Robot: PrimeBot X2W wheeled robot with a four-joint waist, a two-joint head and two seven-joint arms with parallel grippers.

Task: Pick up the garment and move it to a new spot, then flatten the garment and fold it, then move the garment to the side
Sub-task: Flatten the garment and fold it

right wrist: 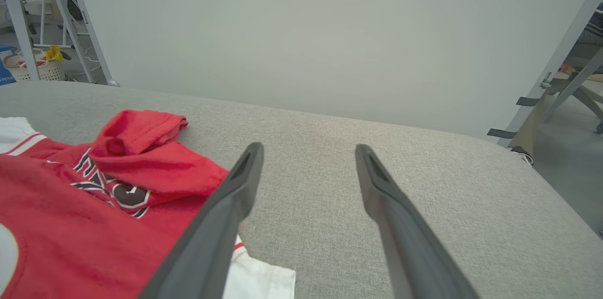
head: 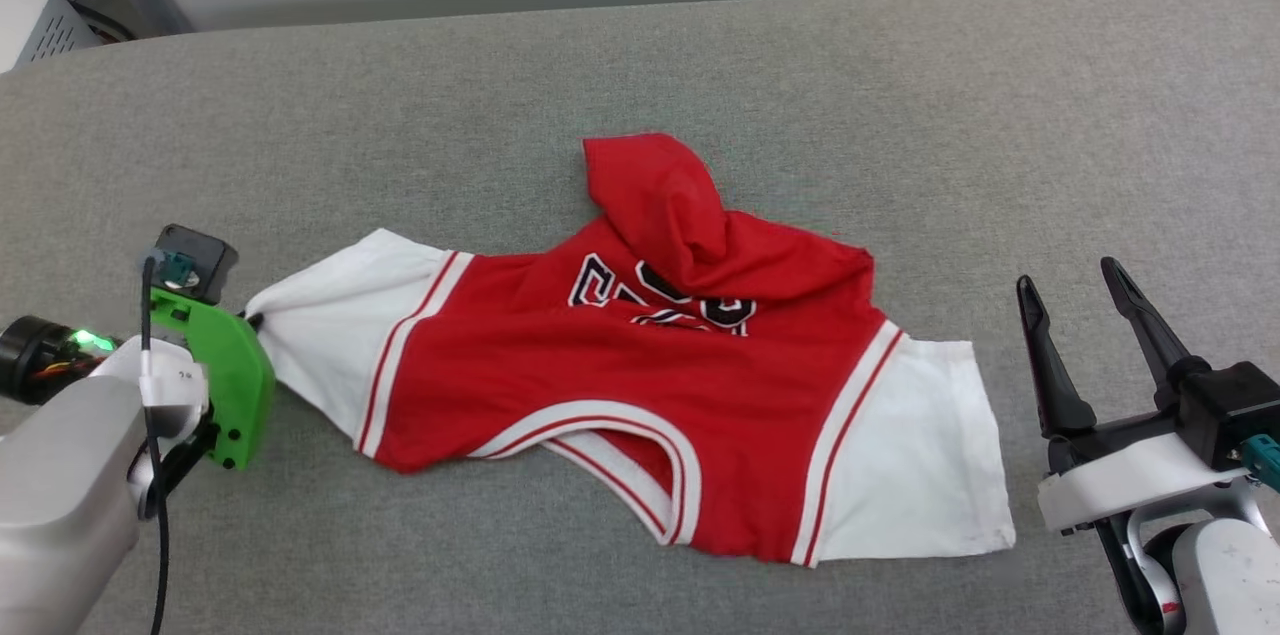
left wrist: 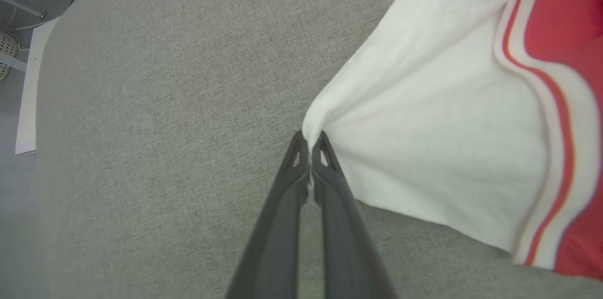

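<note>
Two grippers are seen flanking the shirt (head: 620, 385), which is laid crumpled mid-table (head: 640, 55), a red flap (head: 660, 205) flopped over the numerals. The left sleeve (head: 330, 335) tip is pinched by the left gripper (left wrist: 310, 141). The right gripper (head: 1068, 277) is held spread wide just right of the shirt, clear of it. Lots of bare table is seen beyond the shirt up to the far edge, with a basket (right wrist: 35, 67) off past it.
</note>
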